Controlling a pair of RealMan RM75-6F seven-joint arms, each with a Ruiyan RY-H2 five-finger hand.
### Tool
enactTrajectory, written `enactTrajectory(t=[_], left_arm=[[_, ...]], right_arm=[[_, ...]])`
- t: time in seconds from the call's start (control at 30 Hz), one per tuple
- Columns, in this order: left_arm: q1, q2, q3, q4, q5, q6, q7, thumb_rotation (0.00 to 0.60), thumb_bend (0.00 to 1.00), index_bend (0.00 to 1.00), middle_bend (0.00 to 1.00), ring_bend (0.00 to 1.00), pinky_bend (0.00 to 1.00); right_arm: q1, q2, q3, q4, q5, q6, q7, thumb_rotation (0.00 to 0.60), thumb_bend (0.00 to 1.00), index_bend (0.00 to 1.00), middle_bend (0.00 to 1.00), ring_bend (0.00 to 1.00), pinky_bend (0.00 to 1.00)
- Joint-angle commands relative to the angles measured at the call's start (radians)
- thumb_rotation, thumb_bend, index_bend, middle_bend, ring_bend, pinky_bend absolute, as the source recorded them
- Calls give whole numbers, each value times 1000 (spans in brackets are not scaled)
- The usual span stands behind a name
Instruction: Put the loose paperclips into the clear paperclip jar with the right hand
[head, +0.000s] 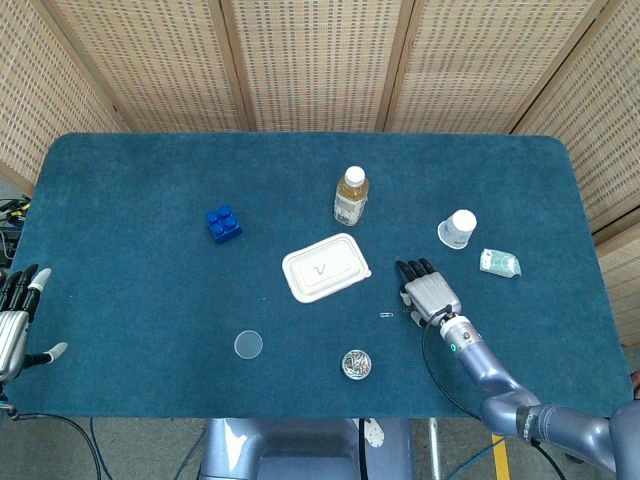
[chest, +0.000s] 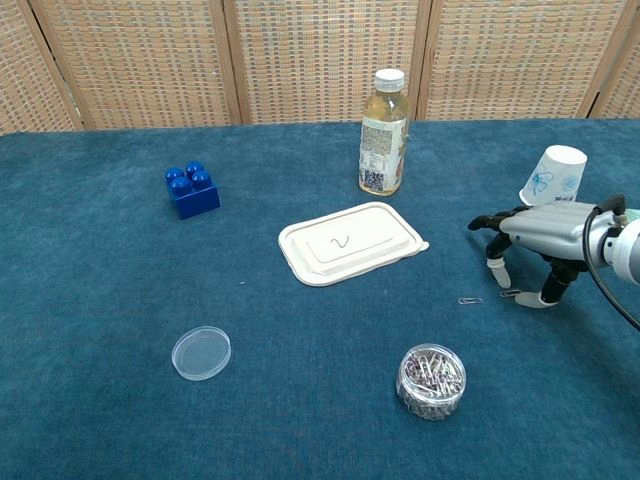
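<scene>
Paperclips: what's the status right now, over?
Right robot hand open, fingertips down by one loose paperclip. Another paperclip lies apart. Jar lidless, path clear. Left robot hand idle.

Blue tabletop (head: 150, 300) and its load

It bore a bottle (head: 350, 195), container (head: 326, 267), block (head: 223, 223), cup (head: 457, 229), packet (head: 499, 263), lid (head: 248, 345), paperclip jar (head: 356, 364), and loose paperclips (chest: 470, 300).

No words or numbers can be read. The white lidded container (chest: 351, 243) bears one hand-drawn mark, a wavy check or squiggle. The drink bottle (chest: 384, 133) has a label with print too small to make out. The white paper cup (chest: 553, 174) shows a blue scribble, possibly a logo. The small packet (head: 499, 263) has illegible greenish print.
</scene>
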Motion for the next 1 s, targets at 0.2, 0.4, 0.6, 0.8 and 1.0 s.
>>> enactTrajectory(t=[0.2,0.4,0.6,0.8,1.0], left_arm=[[-1,0,1,1,0,0,-1,600,0,0,0,0,0],[-1,0,1,-1,0,-1,-1,600,0,0,0,0,0],[-1,2,1,-2,1,2,-5,600,0,0,0,0,0],[-1,4,1,-2,2,1,-10,600,0,0,0,0,0],[-1,7,2,-2,3,1,-14,600,0,0,0,0,0]], right_arm=[[0,-13,-11,7,-21,12,12,600,349,591,36,0,42],[-1,-21,-17,14,-42,19,30,600,372,621,50,0,51],[0,-22,-13,17,-42,22,36,600,432,622,57,0,53],[-4,6,-9,-27,-63,49,44,600,434,626,64,0,55],[-11,75,-16,-138,-136,87,82,600,435,626,74,0,55]])
